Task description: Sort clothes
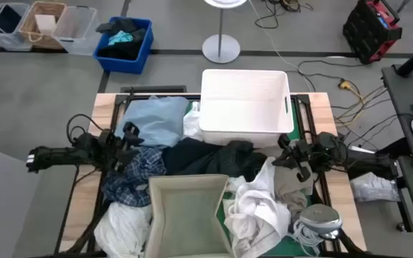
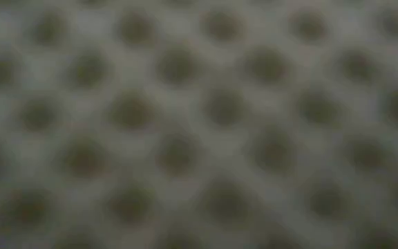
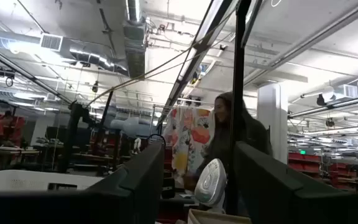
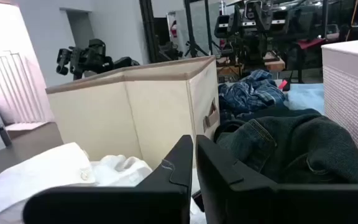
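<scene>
From above, the clothes lie heaped around the white bin [image 1: 246, 107]. The light blue shirt [image 1: 153, 120] lies just left of it. The jeans [image 1: 206, 158] lie just before its front wall, and the plaid shirt [image 1: 131, 179] is left of those. White pieces [image 1: 253, 208] lie before the bin toward the right, and another white piece [image 1: 120, 229] sits at the table's near left. A beige fabric box [image 1: 185, 215] stands before the bin, past the jeans.

The right wrist view shows what the top view does not: the box's side wall [image 4: 135, 106] and the denim's seams [image 4: 291, 140], with a white shirt [image 4: 48, 177] at the box's foot. The left wrist view looks up into the room, where a person [image 3: 229, 134] stands beside a flowered cloth [image 3: 188, 140].

The left gripper [image 1: 126, 140] hangs left of the bin over the shirts, its fingers [image 3: 135, 183] spread and empty. The right gripper [image 1: 287, 152] sits at the bin's front right corner, its fingers [image 4: 173, 168] nearly pressed together on nothing.

The low view is only a blurred dotted mesh. No writing can be read.
</scene>
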